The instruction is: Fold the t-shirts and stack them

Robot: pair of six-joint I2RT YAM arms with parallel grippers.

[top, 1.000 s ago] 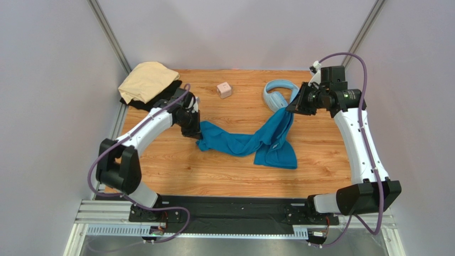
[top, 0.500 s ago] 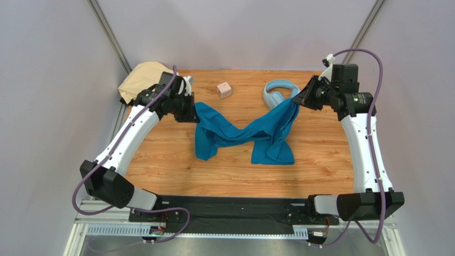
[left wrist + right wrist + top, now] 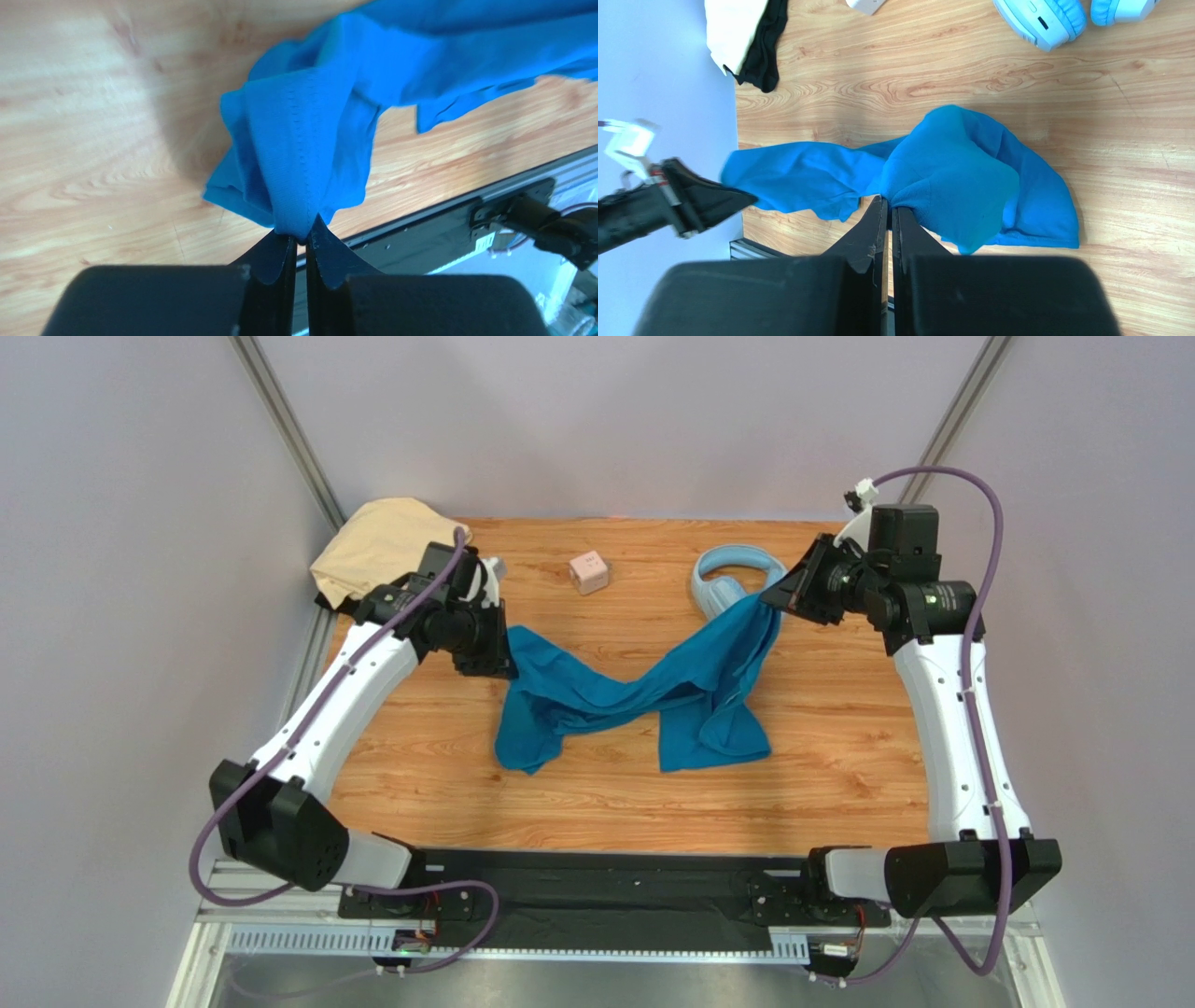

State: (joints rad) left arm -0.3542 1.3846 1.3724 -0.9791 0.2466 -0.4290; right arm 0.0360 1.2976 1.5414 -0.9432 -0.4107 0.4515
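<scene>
The teal-blue t-shirt (image 3: 631,693) hangs twisted between both arms above the wooden table (image 3: 842,756), its lower folds resting on the boards. My left gripper (image 3: 508,651) is shut on its left end; in the left wrist view the hem of the shirt (image 3: 309,140) is pinched at the very tips of that gripper (image 3: 300,238), with no gap between the jaws. My right gripper (image 3: 774,599) is shut on the other end, and the cloth (image 3: 955,175) bunches at this gripper's tips (image 3: 890,204). The pale tan t-shirt (image 3: 372,539) lies on the black t-shirt (image 3: 765,56) at the back left corner.
Light-blue headphones (image 3: 730,574) lie at the back of the table, just under the raised right end of the shirt. A small pink cube (image 3: 589,570) sits at the back centre. The left arm crosses in front of the tan and black pile.
My left gripper has lifted the shirt's left end higher. The right gripper rose slightly. The left jaws have stayed shut.
</scene>
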